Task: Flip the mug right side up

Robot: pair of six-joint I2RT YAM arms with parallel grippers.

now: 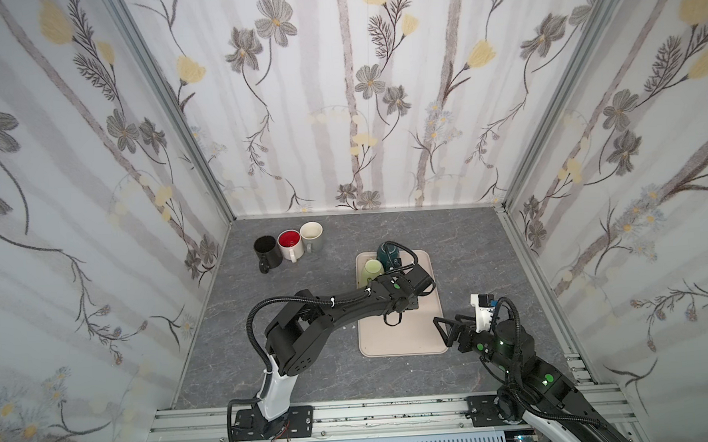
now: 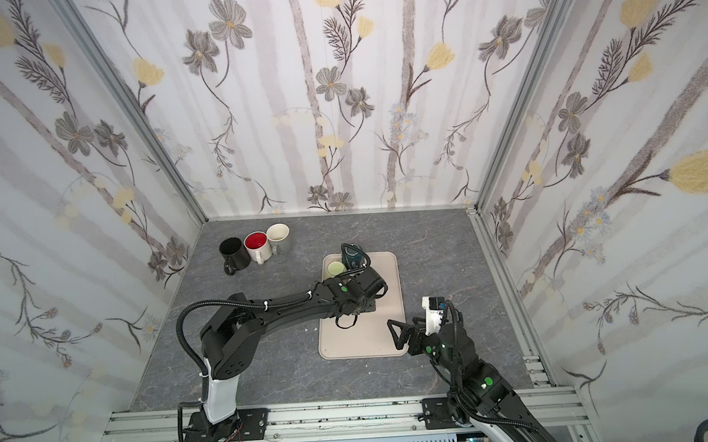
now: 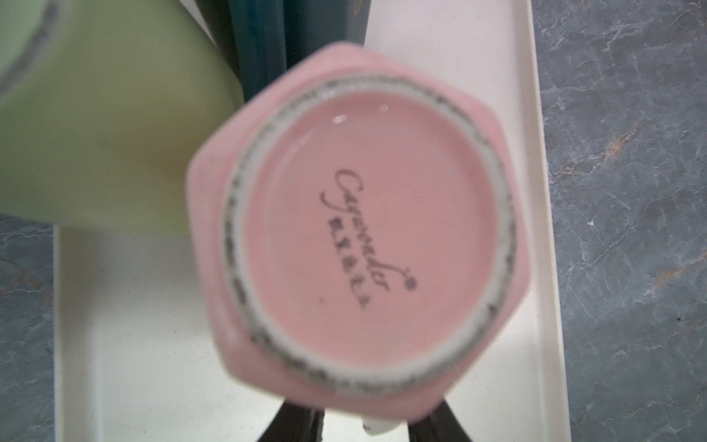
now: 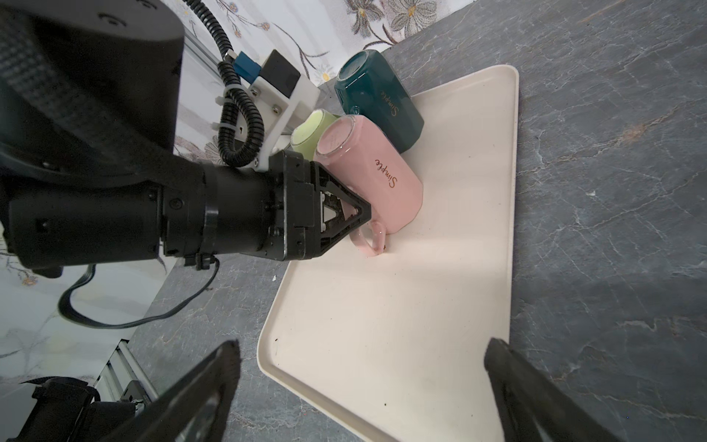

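A pink mug [image 4: 371, 168] stands upside down on the cream tray [image 4: 382, 325], its base [image 3: 363, 229] facing the left wrist camera and its handle [image 4: 369, 239] pointing toward the front. My left gripper [image 4: 365, 216] is down at that handle with a finger on each side. Its tips are hidden under the mug's base, so a grip cannot be made out. In both top views the left wrist covers the pink mug. My right gripper [image 1: 443, 333] hovers wide open and empty by the tray's front right edge.
A light green mug [image 1: 372, 269] and a teal mug [image 1: 388, 251] stand upside down against the pink one at the tray's far end. Black [image 1: 266, 249], red-lined [image 1: 290, 243] and cream [image 1: 311, 234] mugs stand upright at the back left. Papered walls enclose the table.
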